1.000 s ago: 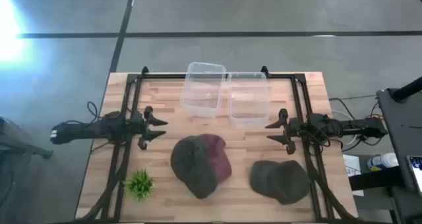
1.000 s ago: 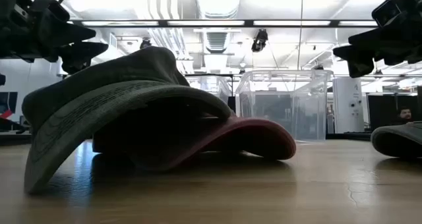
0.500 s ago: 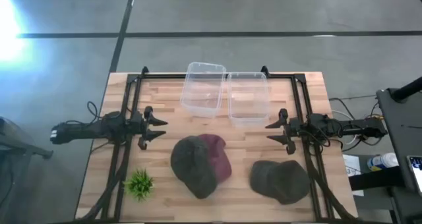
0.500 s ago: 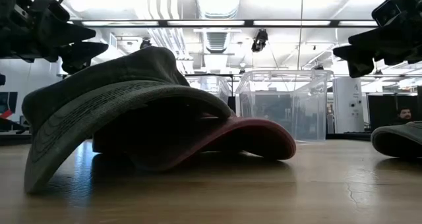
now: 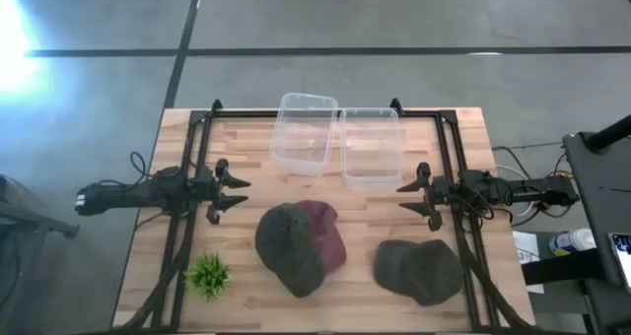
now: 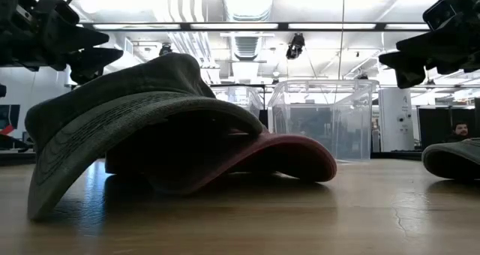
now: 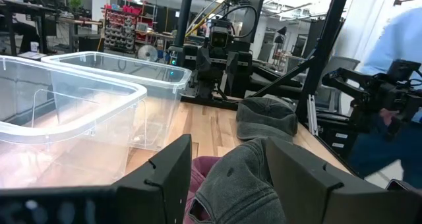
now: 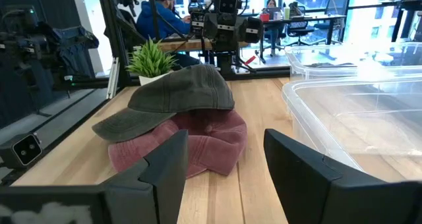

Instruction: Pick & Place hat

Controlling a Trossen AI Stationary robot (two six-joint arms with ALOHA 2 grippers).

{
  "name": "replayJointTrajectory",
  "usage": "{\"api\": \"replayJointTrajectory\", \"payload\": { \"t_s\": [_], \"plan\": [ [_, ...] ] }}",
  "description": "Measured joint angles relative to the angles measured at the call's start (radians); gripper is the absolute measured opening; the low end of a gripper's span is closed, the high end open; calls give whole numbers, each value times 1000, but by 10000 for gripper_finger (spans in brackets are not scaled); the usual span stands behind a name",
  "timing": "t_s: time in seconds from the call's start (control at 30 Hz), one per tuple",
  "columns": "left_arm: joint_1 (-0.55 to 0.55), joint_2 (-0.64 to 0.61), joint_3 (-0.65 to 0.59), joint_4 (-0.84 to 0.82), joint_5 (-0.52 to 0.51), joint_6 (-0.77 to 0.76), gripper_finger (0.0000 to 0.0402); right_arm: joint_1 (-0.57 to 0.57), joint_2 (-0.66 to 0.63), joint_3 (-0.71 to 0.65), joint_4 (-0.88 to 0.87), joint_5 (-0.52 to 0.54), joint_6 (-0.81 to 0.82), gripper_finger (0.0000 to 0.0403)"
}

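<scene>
dark grey cap [image 5: 288, 246] overlaps maroon cap [image 5: 328, 235]; left gripper [image 5: 237, 192], right gripper [image 5: 408, 196] part open, empty

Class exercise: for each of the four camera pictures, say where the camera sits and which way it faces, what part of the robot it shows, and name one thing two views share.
High view: above the table, looking straight down; shows both arms, left gripper and right gripper, both open.
Low view: at table-top height, facing level across the grey cap toward the room.
Left wrist view: on the left arm, looking past its own fingers at the clear bins.
Right wrist view: on the right arm, facing the stacked caps and small plant.
Shared: the red cap shows in both wrist views.
</scene>
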State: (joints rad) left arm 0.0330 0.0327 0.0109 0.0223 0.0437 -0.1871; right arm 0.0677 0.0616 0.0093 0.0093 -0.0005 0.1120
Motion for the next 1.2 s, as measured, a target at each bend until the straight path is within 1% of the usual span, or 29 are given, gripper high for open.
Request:
{"api": "replayJointTrajectory", "payload": {
  "t_s": [0.23,0.27,0.43,0.5,0.6,0.77,0.83,0.87,0.97,1.07,1.2],
  "plan": [
    [0,0,0,0,0,0,190,0,0,0,0,0,20,194],
    [0,0,0,0,0,0,190,0,0,0,0,0,93,194],
    [0,0,0,0,0,0,190,0,0,0,0,0,696,194],
    [0,0,0,0,0,0,190,0,0,0,1,13,870,194],
    [0,0,0,0,0,0,190,-1,5,0,18,97,959,194],
    [0,0,0,0,0,0,190,0,15,1,39,135,1067,194],
    [0,0,0,0,0,0,190,3,22,1,44,106,1100,194],
    [0,0,0,0,0,0,190,4,32,1,54,65,1127,194],
    [0,1,0,0,0,0,190,5,69,1,52,-47,1278,194],
    [0,1,0,0,0,0,190,9,147,1,47,-129,1426,194],
    [0,1,0,0,0,0,190,44,267,4,48,-179,1613,194]
  ]
}}
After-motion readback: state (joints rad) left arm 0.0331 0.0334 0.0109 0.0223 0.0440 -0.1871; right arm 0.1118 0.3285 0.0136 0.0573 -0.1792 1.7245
